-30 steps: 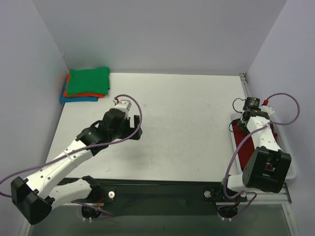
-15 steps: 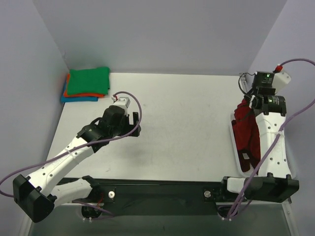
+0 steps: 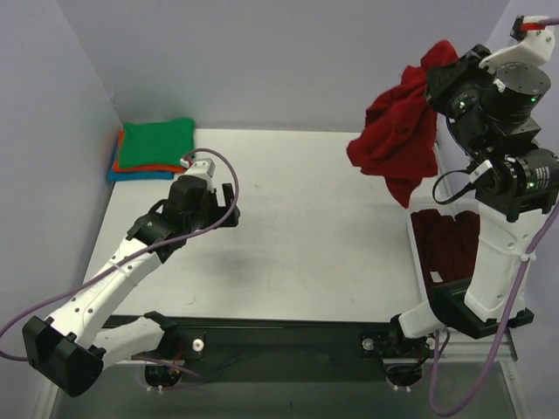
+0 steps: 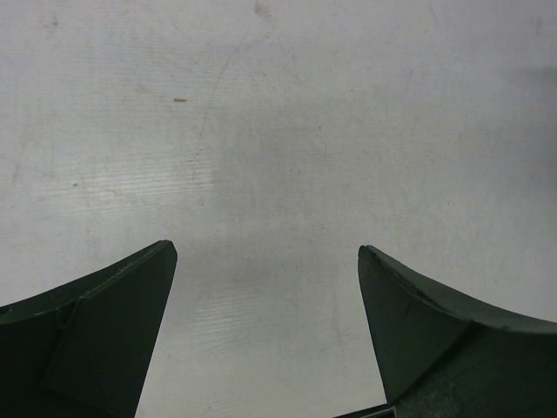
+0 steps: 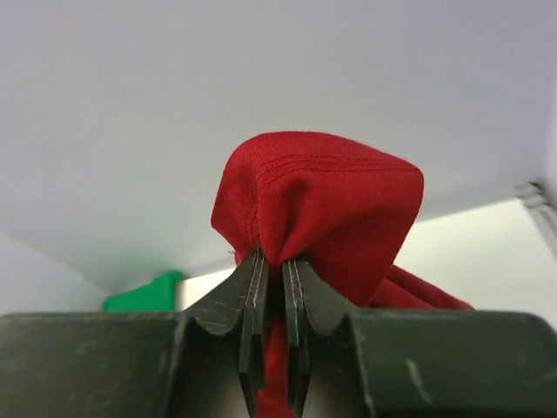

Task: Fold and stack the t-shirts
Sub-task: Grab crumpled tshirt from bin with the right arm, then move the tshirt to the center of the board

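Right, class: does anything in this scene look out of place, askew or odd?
Only mildly: the folded stack in the far-left corner has uneven edges. The red shirt bunched in the right gripper simply hangs mid-task.

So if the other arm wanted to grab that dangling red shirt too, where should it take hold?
Probably the lowest hanging fold of the red t-shirt, approached from the robot's left. The right gripper pinches a bunch at the top, so the cloth droops free below, and the open left gripper sits on that side.
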